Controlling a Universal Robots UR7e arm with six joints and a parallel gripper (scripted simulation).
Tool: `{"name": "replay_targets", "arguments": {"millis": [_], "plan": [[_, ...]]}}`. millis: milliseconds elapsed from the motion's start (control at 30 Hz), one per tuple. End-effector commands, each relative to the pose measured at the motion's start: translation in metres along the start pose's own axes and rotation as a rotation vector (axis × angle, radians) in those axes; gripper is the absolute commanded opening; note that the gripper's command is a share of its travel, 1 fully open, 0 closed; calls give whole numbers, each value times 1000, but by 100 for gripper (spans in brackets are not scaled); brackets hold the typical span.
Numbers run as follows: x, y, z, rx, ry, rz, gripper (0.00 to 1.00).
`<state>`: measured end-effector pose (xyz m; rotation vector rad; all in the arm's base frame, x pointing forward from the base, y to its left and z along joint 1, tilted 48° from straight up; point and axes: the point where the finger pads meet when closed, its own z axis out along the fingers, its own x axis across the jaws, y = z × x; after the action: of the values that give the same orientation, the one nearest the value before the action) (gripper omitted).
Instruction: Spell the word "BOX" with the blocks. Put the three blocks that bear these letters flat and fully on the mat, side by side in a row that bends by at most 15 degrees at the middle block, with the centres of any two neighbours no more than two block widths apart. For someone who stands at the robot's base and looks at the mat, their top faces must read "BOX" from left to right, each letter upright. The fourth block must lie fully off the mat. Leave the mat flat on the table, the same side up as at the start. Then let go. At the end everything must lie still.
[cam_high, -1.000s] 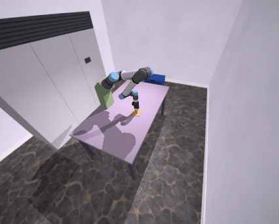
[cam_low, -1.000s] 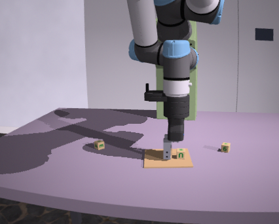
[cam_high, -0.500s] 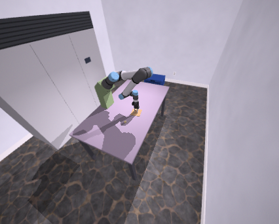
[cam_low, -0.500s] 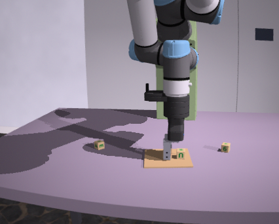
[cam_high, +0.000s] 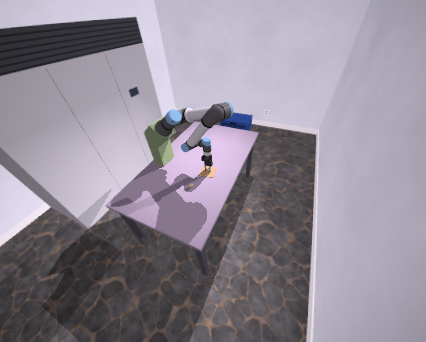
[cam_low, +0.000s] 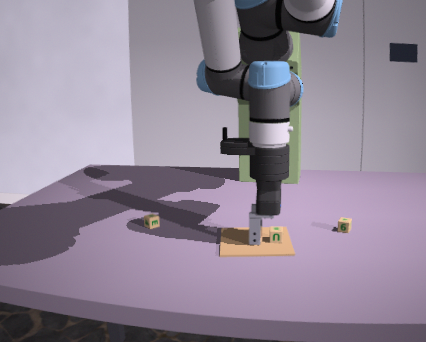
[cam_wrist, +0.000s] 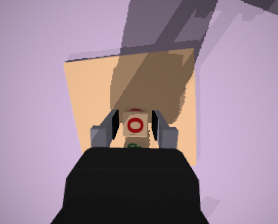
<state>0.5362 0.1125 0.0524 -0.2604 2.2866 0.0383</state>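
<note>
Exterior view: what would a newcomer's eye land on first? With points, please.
The big grey-and-blue arm (cam_high: 196, 133) (cam_low: 270, 102), reaching down over the table to the tan mat (cam_high: 212, 175) (cam_low: 235, 251) (cam_wrist: 90, 90). Next, the block with a green U-like mark (cam_low: 276, 237) on the mat, then two more blocks on the purple table (cam_high: 230, 150) (cam_low: 175, 280), one either side of the mat.
</note>
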Motion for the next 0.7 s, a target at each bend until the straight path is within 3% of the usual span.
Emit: {"name": "replay_targets", "arguments": {"millis": [0,267,667], "plan": [[0,0,0,0,-1,0,79],[0,0,-9,0,-1,0,79],[0,0,-41,0,-1,0,79]]}}
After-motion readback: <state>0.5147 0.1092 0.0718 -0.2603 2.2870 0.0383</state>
